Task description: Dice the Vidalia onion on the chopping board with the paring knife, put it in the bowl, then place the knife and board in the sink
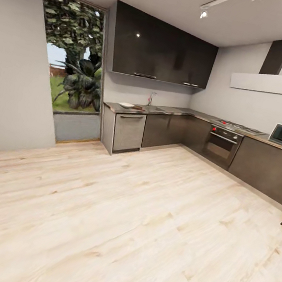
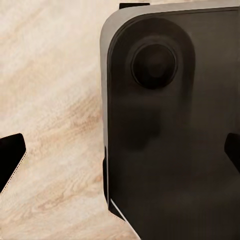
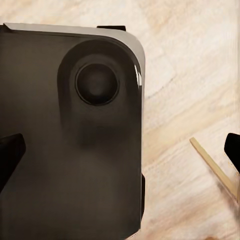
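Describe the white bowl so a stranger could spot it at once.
Find the window on the back wall, then the countertop starting just right of it under the black upper cabinets. The bowl sits near that end, above the dishwasher: the only white dish there.

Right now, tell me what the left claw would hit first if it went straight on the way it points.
The left claw, open and empty, points down at the robot's own dark base, with wood floor beside it. It would probably meet the base first, though depth is unclear.
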Available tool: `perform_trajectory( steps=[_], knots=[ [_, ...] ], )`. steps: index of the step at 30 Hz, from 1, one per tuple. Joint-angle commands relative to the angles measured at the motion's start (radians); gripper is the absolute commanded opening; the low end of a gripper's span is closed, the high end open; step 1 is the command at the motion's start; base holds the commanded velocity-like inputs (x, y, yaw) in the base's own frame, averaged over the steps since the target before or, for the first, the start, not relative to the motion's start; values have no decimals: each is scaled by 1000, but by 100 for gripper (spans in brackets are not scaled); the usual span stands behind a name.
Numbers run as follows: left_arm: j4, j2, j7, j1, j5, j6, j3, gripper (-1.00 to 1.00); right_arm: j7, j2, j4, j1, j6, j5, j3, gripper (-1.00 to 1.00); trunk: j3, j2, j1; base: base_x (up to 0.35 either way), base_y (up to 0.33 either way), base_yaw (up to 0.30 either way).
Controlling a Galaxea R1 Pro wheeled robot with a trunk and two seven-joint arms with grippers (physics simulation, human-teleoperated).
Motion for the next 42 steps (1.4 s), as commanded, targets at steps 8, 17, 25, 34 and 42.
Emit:
perform_trajectory(
  steps=[8, 17, 25, 34, 42],
  knots=[
    [-1, 1, -1, 0, 0, 0, 0, 100, 0, 0, 0, 0, -3, 0, -1, 100, -1, 0, 1, 342, 0, 0],
    [-1, 1, -1, 0, 0, 0, 0, 100, 0, 0, 0, 0, -3, 0, -1, 100, -1, 0, 1, 342, 0, 0],
    [-1, 0, -1, 0, 0, 0, 0, 100, 0, 0, 0, 0, -3, 0, -1, 100, -1, 0, 1, 342, 0, -108],
    [-1, 0, -1, 0, 0, 0, 0, 100, 0, 0, 0, 0, -3, 0, -1, 100, -1, 0, 1, 342, 0, -258],
    [-1, 0, -1, 0, 0, 0, 0, 100, 0, 0, 0, 0, -3, 0, -1, 100, -1, 0, 1, 342, 0, -227]
  ],
)
